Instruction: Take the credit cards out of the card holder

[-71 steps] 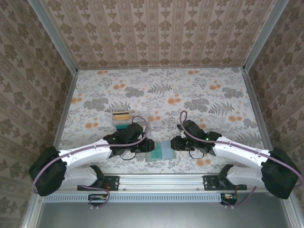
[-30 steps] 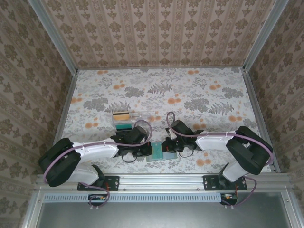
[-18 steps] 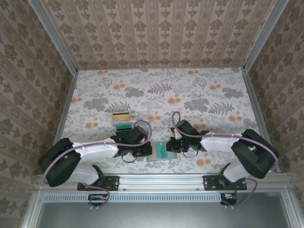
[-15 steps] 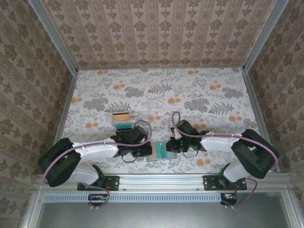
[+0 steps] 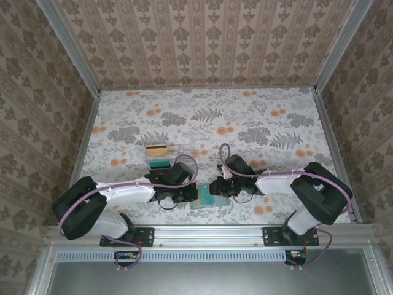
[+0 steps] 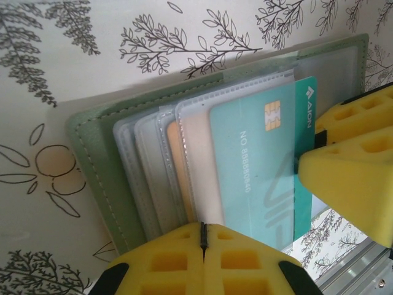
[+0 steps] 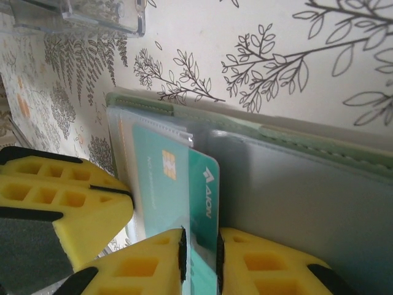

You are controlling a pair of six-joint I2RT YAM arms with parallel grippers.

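The card holder (image 5: 200,206) lies open near the table's front edge. It is sage-green outside (image 6: 98,160), with a grey panel (image 7: 307,209) inside. One of the credit cards, a teal card (image 6: 258,166) (image 7: 153,184), sticks partly out of a clear sleeve. A tan card (image 6: 177,172) sits in a sleeve behind it. My left gripper (image 5: 191,193) (image 6: 202,228) is shut, its tips pressing on the sleeves. My right gripper (image 5: 214,187) (image 7: 201,243) stands slightly open. The card's bare dark-teal strip shows in the narrow gap between its jaws.
A clear plastic tray (image 5: 172,153) (image 7: 92,15) stands just behind the left gripper, with a yellow item (image 5: 156,149) and a teal item (image 5: 161,164) in it. The metal rail (image 5: 209,233) runs along the near edge. Patterned walls enclose the floral table (image 5: 209,117).
The right gripper had drawn back to the right with the teal card showing. It has since moved left over the holder again, and its jaws have closed a little. The left arm has moved down and its gripper has shut.
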